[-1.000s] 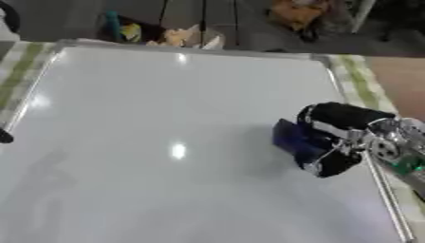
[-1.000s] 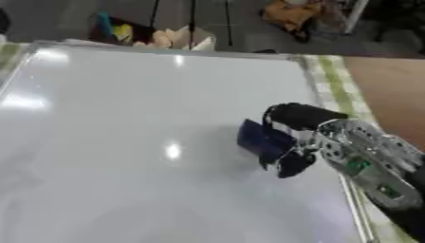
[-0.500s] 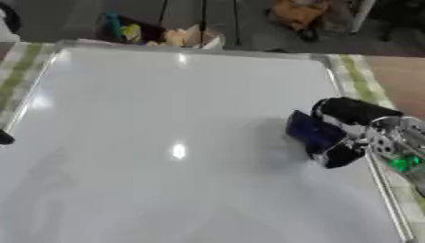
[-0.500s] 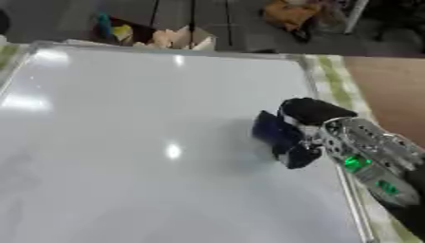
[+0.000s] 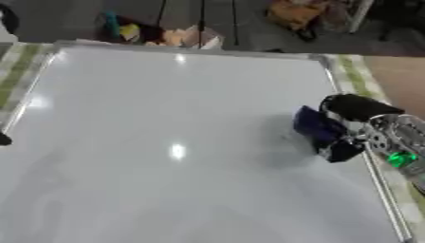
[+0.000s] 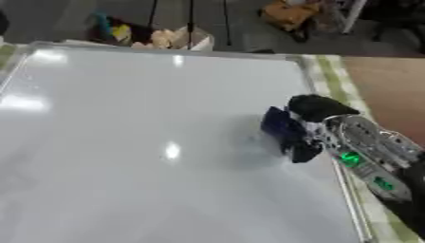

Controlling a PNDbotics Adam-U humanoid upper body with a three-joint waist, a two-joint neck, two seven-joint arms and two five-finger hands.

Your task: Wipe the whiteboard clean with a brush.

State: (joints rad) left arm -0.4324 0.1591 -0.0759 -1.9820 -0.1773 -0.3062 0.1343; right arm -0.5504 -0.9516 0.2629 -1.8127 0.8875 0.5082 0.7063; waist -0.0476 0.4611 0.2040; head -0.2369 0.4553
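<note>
1. Left eye view: my right hand (image 5: 358, 124) has its fingers curled round the blue brush (image 5: 318, 130). The brush juts toward the board's middle and presses on the whiteboard (image 5: 166, 142) near its right edge.
2. Left hand: only a dark tip (image 5: 4, 139) shows at the left border; I cannot tell its fingers' state. The brush's face against the board is hidden.
3. Board looks white with glare spots. A striped cloth (image 5: 357, 78) lies beside it; floor clutter (image 5: 166, 35) sits beyond the far edge.
</note>
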